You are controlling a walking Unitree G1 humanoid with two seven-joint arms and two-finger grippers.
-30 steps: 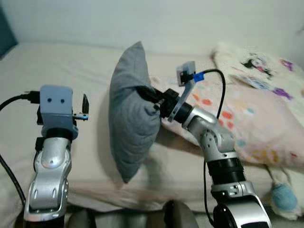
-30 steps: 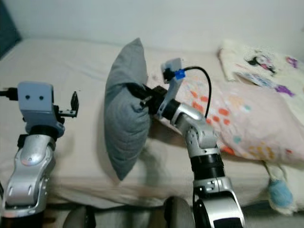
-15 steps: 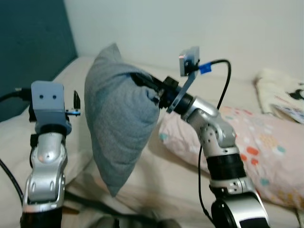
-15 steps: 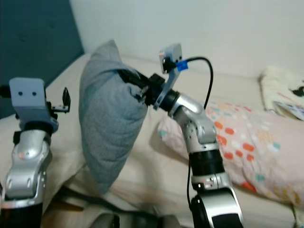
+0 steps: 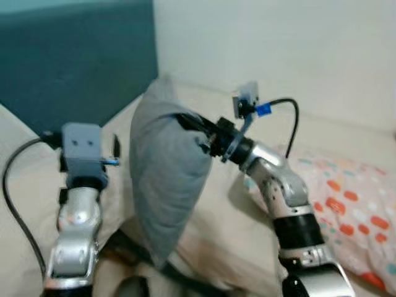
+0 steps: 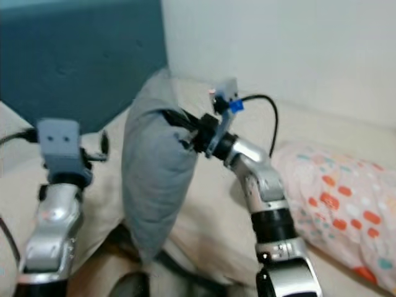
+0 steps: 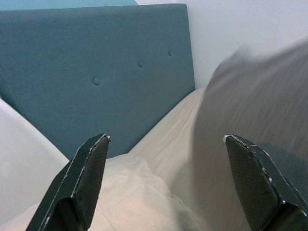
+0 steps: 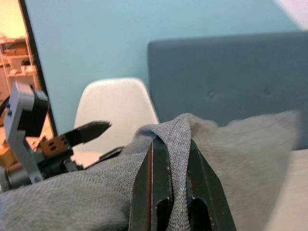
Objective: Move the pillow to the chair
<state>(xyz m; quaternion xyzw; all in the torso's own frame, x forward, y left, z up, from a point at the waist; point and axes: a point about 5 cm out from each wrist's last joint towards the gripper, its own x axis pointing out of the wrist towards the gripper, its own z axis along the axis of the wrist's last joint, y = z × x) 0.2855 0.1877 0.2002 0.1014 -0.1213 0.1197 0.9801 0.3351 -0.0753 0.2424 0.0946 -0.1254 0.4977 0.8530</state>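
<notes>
Pillow (image 5: pixel 166 179) pinched in right pincer (image 5: pixel 193 125); left pincer (image 7: pixel 166 180) beside, agape

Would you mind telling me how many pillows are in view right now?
2: the grey pillow hangs pinched in the right gripper; the spotted pillow lies on the bed to the right. Others may be hidden.

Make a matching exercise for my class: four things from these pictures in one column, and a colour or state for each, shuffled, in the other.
Things
1. pillow
2. headboard
3. left end effector
4. chair

Colour or state
A. white
B. open, holding nothing
C. grey, pinched by the right end effector
D. teal, buttoned

Pairs: 1-C, 2-D, 3-B, 4-A
</notes>
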